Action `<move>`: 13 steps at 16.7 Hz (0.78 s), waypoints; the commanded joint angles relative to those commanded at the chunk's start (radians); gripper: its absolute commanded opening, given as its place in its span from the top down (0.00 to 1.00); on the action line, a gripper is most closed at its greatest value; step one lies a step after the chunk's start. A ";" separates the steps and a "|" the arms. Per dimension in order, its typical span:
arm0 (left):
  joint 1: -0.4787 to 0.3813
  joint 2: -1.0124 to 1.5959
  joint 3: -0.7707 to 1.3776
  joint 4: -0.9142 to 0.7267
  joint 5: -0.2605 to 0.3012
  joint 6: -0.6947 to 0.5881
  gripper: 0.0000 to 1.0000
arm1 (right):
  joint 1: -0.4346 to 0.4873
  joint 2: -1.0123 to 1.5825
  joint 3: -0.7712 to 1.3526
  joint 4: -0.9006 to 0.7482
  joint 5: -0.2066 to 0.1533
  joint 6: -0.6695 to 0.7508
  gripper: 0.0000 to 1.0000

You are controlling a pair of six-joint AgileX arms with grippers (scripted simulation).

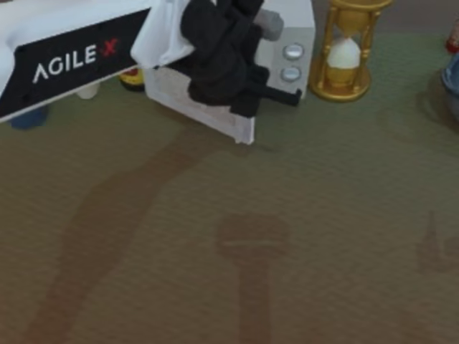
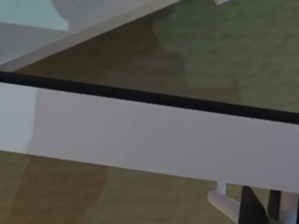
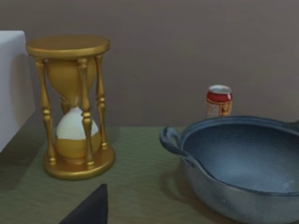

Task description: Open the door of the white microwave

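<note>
The green surface (image 1: pixel 215 251) is the biggest thing here. At its far edge, left of the middle, sits the white microwave (image 1: pixel 294 25). The door (image 1: pixel 201 104) hangs swung out from the front. The left end effector (image 1: pixel 276 93) is at that door, and I cannot tell if it is wide or narrow. A gold hourglass (image 1: pixel 344 50) stands just right of the microwave.

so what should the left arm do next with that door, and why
Probably keep swinging the door outward in a small arc. In the top view it stands only partly open, angled off the microwave, with the left hand at its free edge. The right arm is out of the top view, near the hourglass.
</note>
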 joint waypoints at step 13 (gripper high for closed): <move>0.013 -0.032 -0.050 0.018 0.023 0.047 1.00 | 0.000 0.000 0.000 0.000 0.000 0.000 0.00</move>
